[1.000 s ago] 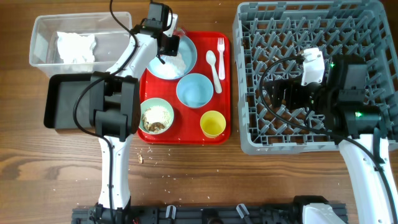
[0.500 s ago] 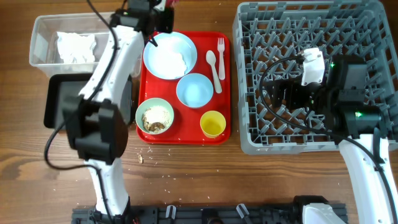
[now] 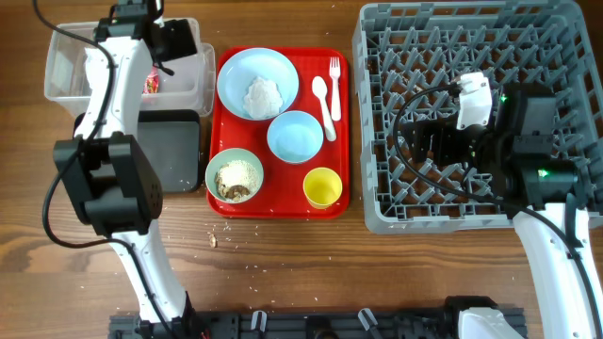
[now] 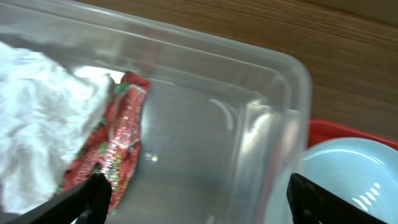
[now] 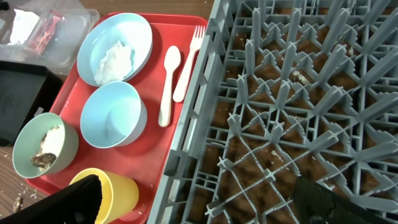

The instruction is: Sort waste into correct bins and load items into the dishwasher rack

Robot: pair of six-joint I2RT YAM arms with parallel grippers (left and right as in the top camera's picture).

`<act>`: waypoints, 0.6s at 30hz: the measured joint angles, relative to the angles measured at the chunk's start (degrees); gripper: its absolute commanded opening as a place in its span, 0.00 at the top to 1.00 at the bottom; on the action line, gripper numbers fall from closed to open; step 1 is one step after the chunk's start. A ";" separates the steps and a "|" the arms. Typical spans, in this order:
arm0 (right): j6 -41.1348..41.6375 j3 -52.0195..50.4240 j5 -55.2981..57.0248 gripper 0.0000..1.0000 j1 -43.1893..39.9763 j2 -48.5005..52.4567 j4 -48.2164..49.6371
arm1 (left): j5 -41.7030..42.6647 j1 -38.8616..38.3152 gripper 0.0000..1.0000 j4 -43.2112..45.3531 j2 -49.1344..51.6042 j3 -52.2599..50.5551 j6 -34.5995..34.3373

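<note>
The left claw (image 4: 199, 193), fingers spread wide and holding nothing, hangs over the clear plastic tub (image 4: 298, 68), where the red printed snack wrapper (image 4: 118, 143) lies beside the crumpled white napkin (image 4: 37, 124), its long axis crosswise to the fingers.

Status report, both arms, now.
Left gripper open over clear tub. Snack wrapper inside, beside napkin. Right gripper open, empty, over rack. Nothing in the way.
</note>
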 measured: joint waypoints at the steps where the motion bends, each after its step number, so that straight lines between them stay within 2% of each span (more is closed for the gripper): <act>1: -0.02 0.00 0.00 0.00 0.00 0.00 0.00 | 1.22 -0.50 0.15 0.00 -0.07 0.00 -0.15; 5: 0.00 0.00 0.00 0.00 0.00 0.00 -0.02 | 6.49 -7.19 0.17 -4.39 -2.91 0.00 -0.57; 9: -0.02 0.00 0.00 0.00 0.00 0.00 -0.02 | 7.32 -14.38 0.23 -6.51 -2.38 0.00 -0.55; 18: 0.00 0.00 0.00 0.00 0.00 0.00 -0.48 | 7.32 -17.40 0.27 -5.79 8.74 0.00 -0.57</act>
